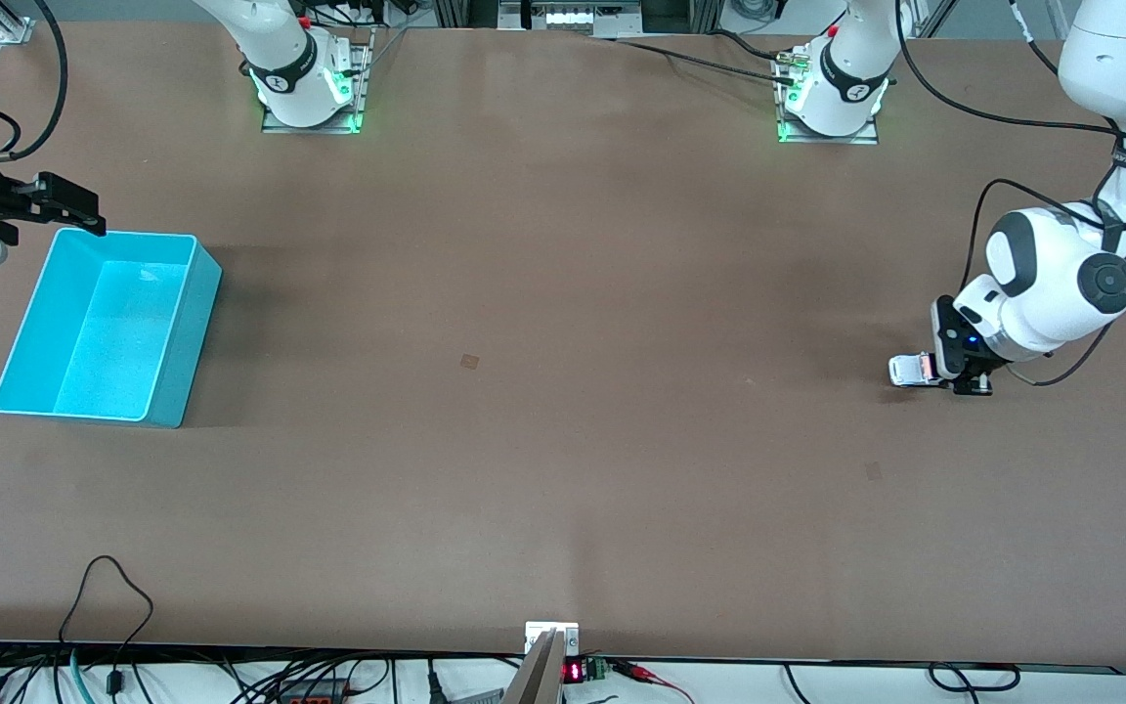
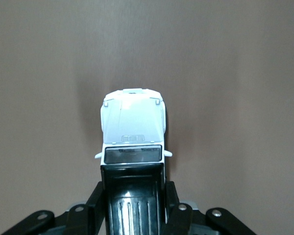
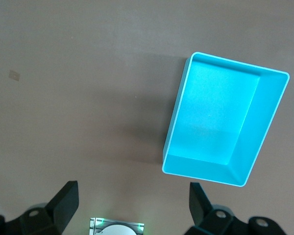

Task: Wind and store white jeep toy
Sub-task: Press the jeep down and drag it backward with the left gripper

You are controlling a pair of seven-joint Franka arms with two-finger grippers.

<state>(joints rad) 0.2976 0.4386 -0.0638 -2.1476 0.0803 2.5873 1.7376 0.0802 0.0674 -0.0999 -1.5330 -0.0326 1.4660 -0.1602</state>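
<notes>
While my left gripper [image 2: 133,205] clamps the rear of the white jeep toy [image 2: 132,132], the fingers [image 2: 99,198] press against its two flanks at the black roof section, and the bonnet sticks out ahead of the fingertips, wheels down on the table [image 1: 563,440] toward my left arm's end. I judge the toy light and rigid — hard plastic, or perhaps die-cast metal, with smooth sides that could slip if the squeeze slackens. The small mirrors just ahead of my fingertips look like the frailest parts, so the hold belongs where it is now, on the flat body sides toward the rear, clear of the mirrors and leaving the wheels free to roll if winding means dragging it backward across the surface. That is only my guess at the mechanism; no key or spring shows.

Ahead of my fingers the jeep reads as a white bonnet with a dark windscreen strip, then the ribbed black roof between my pads; the wheels are hidden from the wrist view.

Well apart from it, at my right arm's end, the turquoise bin [image 1: 104,328] stands empty — my right gripper [image 3: 132,205] waits above the table beside it, fingers spread wide, holding nothing.
</notes>
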